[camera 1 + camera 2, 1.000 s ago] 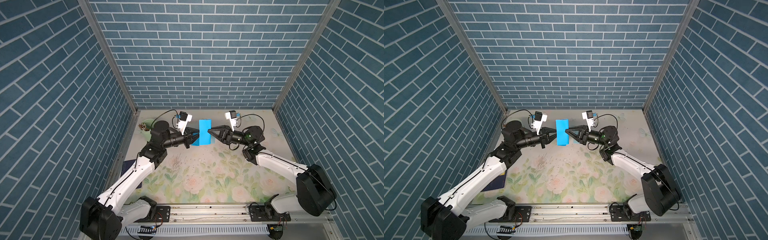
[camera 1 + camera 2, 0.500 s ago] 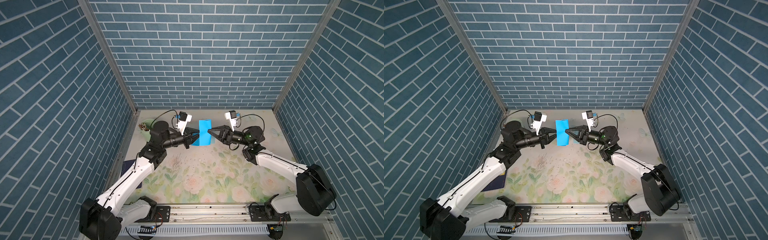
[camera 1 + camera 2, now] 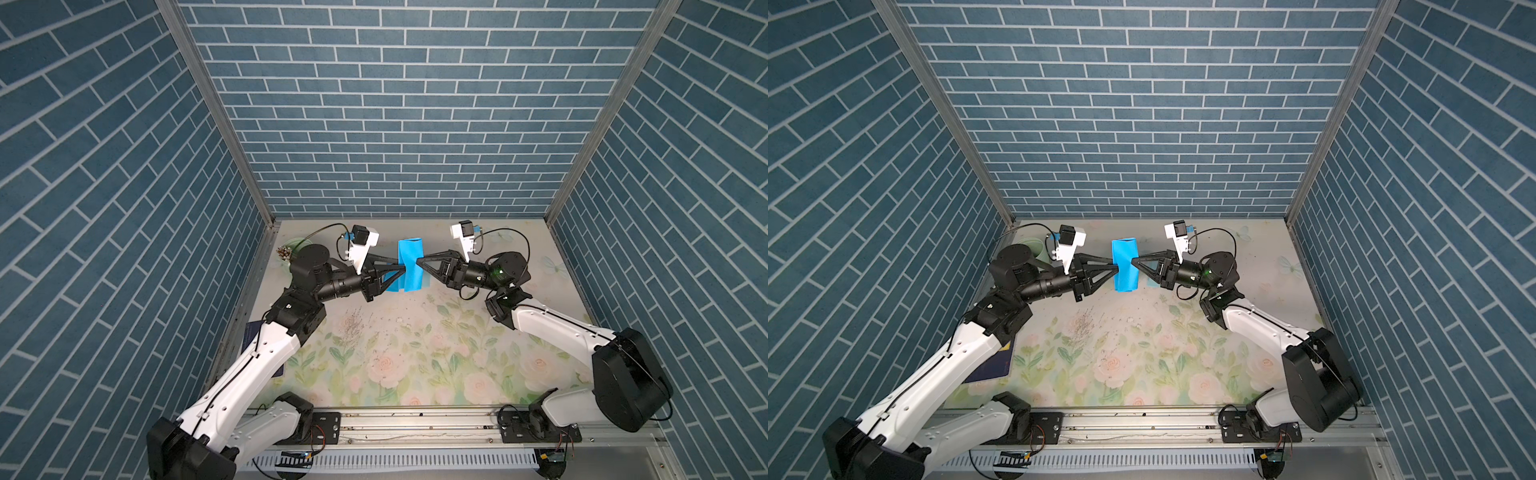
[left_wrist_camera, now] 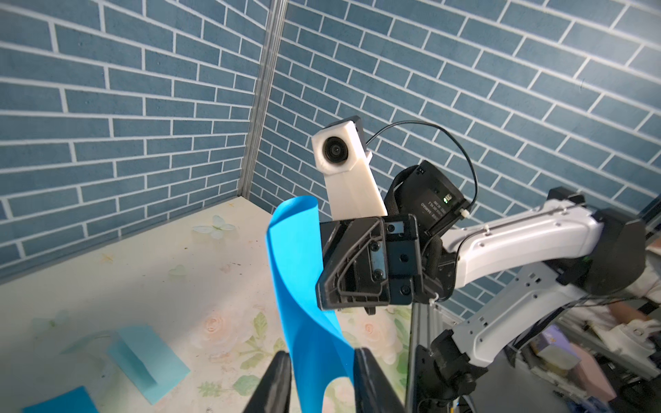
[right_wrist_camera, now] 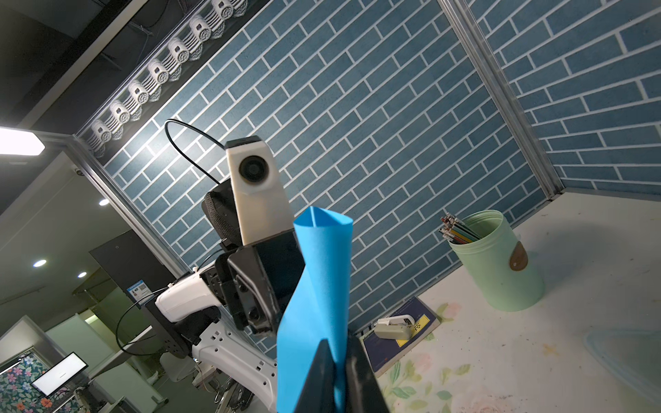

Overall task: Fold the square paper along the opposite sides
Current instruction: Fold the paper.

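Note:
The square paper (image 3: 409,266) (image 3: 1124,266) is bright blue and hangs upright in the air above the far middle of the table, bent over into a loose loop. My right gripper (image 3: 417,261) (image 3: 1133,262) (image 5: 338,345) is shut on one side of the paper (image 5: 322,271). My left gripper (image 3: 401,266) (image 3: 1116,266) (image 4: 322,361) faces it from the other side. Its jaws stand apart, and the paper (image 4: 300,271) runs down between them without being pinched.
A green cup of pencils (image 5: 500,264) (image 3: 297,245) stands at the far left corner. A dark notebook (image 5: 404,325) (image 3: 253,332) with a stapler on it lies along the left edge. Pale blue folded papers (image 4: 146,357) lie on the floral table under the grippers.
My left gripper's jaws have opened and let go of the paper's edge. The right gripper stays shut on the paper, and both arms have barely moved.

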Controlling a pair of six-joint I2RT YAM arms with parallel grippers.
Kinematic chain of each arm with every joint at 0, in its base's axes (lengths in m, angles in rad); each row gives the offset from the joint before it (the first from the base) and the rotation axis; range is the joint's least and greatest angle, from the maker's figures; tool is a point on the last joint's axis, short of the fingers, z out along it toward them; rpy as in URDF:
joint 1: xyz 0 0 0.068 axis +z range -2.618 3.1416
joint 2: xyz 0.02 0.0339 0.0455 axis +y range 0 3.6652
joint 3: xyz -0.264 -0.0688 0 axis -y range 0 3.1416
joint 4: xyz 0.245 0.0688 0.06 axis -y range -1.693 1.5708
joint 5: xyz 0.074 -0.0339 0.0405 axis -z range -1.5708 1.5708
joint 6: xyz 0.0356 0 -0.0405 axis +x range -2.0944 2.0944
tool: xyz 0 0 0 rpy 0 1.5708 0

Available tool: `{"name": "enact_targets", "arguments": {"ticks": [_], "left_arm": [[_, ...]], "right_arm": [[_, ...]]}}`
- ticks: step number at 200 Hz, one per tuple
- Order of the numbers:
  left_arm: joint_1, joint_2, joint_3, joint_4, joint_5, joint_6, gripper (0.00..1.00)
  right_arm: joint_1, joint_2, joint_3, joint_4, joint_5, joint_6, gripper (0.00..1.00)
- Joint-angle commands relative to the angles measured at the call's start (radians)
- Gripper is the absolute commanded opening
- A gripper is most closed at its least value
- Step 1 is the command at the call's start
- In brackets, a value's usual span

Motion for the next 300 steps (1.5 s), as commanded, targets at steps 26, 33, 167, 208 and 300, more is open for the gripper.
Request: {"name": "enact_targets", "arguments": {"ticks": [26,33,167,208,300], "left_arm": [[0.005,-0.002,0.023,-0.011,-0.007,0.007,0.6],[0.006,0.001,0.027,-0.025,-0.029,0.008,0.64],[0.008,0.087,0.036,0.078,-0.084,-0.146,0.48],[-0.004,0.097,0.03,0.076,-0.079,-0.161,0.41],[-0.01,0.094,-0.038,0.185,-0.003,-0.217,0.54]], "right_arm": [[-0.004,-0.016,0.015,0.028,-0.011,0.012,0.13],[-0.004,-0.017,0.015,0.028,-0.012,0.011,0.13],[0.002,-0.037,0.03,-0.086,0.024,-0.085,0.13],[0.002,-0.038,0.031,-0.094,0.04,-0.097,0.13],[0.001,-0.053,0.031,-0.096,0.042,-0.097,0.12]]}}
